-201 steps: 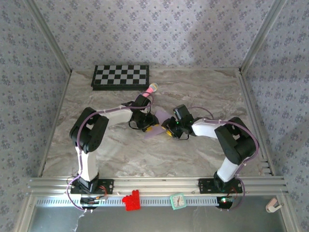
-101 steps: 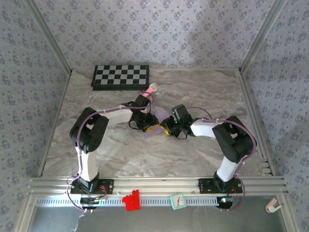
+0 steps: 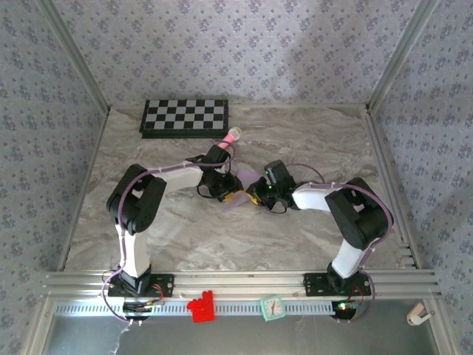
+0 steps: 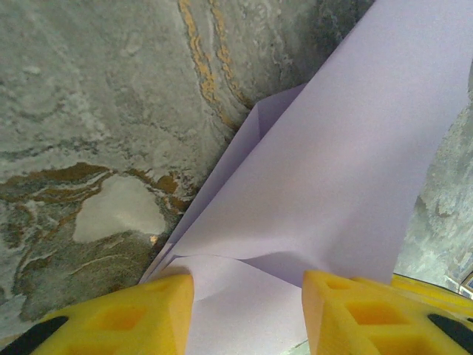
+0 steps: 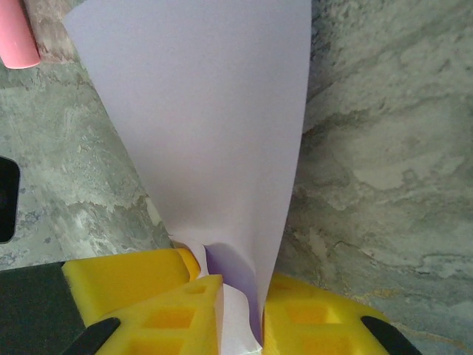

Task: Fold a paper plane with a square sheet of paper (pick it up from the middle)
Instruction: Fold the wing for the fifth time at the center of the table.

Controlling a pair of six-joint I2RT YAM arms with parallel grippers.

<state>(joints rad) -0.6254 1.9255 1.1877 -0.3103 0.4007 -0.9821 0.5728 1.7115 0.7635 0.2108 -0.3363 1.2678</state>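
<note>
The pale-lavender sheet of paper (image 3: 247,178), folded into a narrow tapered shape, lies mid-table between my two arms. My left gripper (image 3: 228,194) reaches it from the left. In the left wrist view this gripper (image 4: 247,310) stands open, yellow fingers (image 4: 126,318) apart on the paper (image 4: 332,170), which buckles slightly between them. My right gripper (image 3: 256,198) comes in from the right. In the right wrist view it (image 5: 242,310) is still closing around an upright fold of the paper (image 5: 207,111), a gap left between the fingers (image 5: 318,318).
A pink toy microphone (image 3: 233,134) lies just behind the left gripper, its end at the top left of the right wrist view (image 5: 18,33). A checkered board (image 3: 185,117) sits at the back left. A red brick (image 3: 199,305) and a small clock (image 3: 272,307) rest on the front rail.
The right gripper has partly closed its jaws around the paper fold and edged slightly left. The left gripper has stayed as it was.
</note>
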